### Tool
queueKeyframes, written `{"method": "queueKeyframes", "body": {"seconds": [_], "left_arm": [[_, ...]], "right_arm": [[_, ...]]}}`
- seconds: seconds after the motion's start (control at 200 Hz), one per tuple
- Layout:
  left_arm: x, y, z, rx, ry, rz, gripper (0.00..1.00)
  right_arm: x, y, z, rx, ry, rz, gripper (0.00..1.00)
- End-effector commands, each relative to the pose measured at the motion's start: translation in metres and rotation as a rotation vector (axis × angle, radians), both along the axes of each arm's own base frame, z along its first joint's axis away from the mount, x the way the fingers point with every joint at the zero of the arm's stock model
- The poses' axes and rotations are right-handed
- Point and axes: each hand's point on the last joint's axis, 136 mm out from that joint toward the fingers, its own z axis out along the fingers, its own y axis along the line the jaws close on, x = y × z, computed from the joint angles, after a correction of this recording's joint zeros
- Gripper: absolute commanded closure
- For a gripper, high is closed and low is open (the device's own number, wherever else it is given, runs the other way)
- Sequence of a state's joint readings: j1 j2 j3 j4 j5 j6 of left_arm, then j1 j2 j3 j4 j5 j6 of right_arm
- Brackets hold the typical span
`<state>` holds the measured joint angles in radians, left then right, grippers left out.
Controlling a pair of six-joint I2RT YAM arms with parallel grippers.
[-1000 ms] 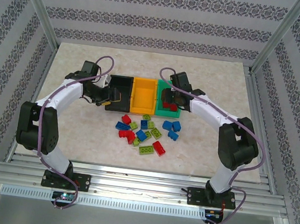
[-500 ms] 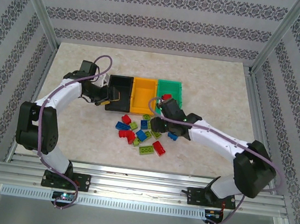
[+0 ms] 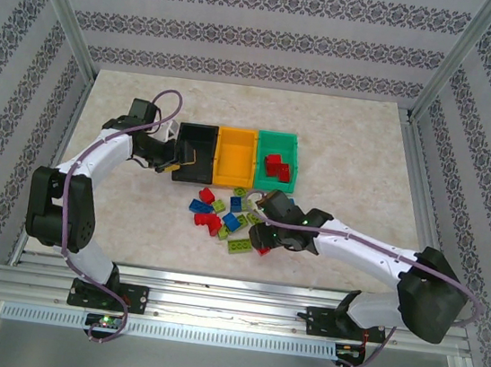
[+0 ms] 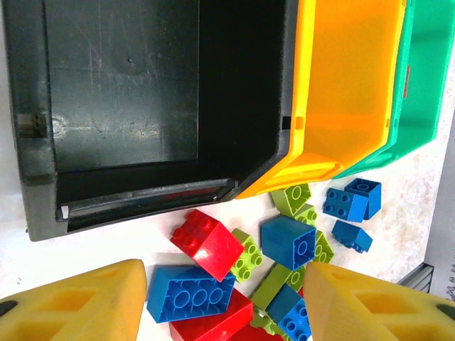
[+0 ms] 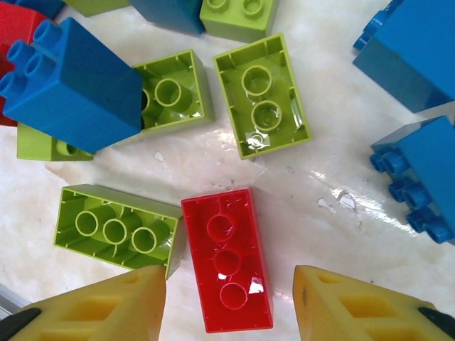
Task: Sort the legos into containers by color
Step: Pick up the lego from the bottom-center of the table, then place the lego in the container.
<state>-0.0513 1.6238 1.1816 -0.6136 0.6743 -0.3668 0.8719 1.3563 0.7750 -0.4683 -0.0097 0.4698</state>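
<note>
1. The right arm [image 3: 355, 245] reaches low over the loose bricks [image 3: 224, 210], which lie on the worktop [image 3: 359, 144] in front of the three bins.
2. The right jaws are spread and pinch nothing. A long red brick [image 5: 227, 259] lies on the worktop between them, with its hollow side up. We judge that the jaws stand across its narrow width because this gives a short and sure grip.
3. A lime brick [image 5: 117, 229] touches the red one on its left side. The finger on that side has little room, so it may push the lime brick away.
4. The green bin [image 3: 278, 144] already holds some red bricks [image 3: 275, 166], so we think this red one belongs there too. The orange bin [image 3: 235, 160] and the black bin [image 4: 121, 85] are empty.
5. The left jaws are also spread and hold nothing. They hang at the left side of the black bin, to the left of the pile. We suppose they are placed there so that the two arms do not cross.
</note>
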Motion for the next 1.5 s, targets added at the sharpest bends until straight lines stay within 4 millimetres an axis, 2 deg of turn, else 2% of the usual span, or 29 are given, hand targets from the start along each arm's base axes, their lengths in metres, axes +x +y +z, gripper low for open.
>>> {"method": "queueKeyframes", "body": {"seconds": [0.0, 0.435, 0.565, 0.68, 0.824, 0.919, 1.039, 1.324, 1.494], "left_arm": [[0.001, 0.001, 0.001, -0.014, -0.008, 0.002, 0.4], [0.0, 0.0, -0.002, -0.025, 0.002, 0.001, 0.4], [0.0, -0.001, -0.003, -0.032, 0.009, -0.002, 0.4], [0.0, 0.0, -0.004, -0.026, 0.01, 0.0, 0.4], [0.001, 0.001, -0.004, -0.026, 0.009, -0.001, 0.4], [0.001, 0.001, -0.004, -0.027, 0.009, 0.002, 0.4], [0.002, 0.002, -0.004, -0.03, 0.009, 0.004, 0.4], [0.003, 0.006, 0.0, -0.014, -0.004, 0.012, 0.4], [0.003, 0.008, 0.0, -0.015, -0.006, 0.017, 0.4]], "right_arm": [[-0.008, -0.003, -0.014, -0.057, 0.042, 0.003, 0.49], [-0.01, -0.003, -0.04, -0.143, 0.079, 0.02, 0.49], [-0.009, -0.001, -0.046, -0.157, 0.09, 0.021, 0.52], [-0.007, 0.0, -0.044, -0.152, 0.079, 0.019, 0.6], [0.002, 0.004, -0.03, -0.121, 0.026, 0.01, 0.63], [0.018, 0.005, -0.012, -0.093, -0.04, 0.002, 0.63], [0.047, 0.001, 0.01, -0.01, -0.097, -0.064, 0.62], [0.144, -0.016, 0.063, 0.099, -0.22, -0.275, 0.62], [0.201, -0.026, 0.07, 0.128, -0.231, -0.355, 0.62]]}}
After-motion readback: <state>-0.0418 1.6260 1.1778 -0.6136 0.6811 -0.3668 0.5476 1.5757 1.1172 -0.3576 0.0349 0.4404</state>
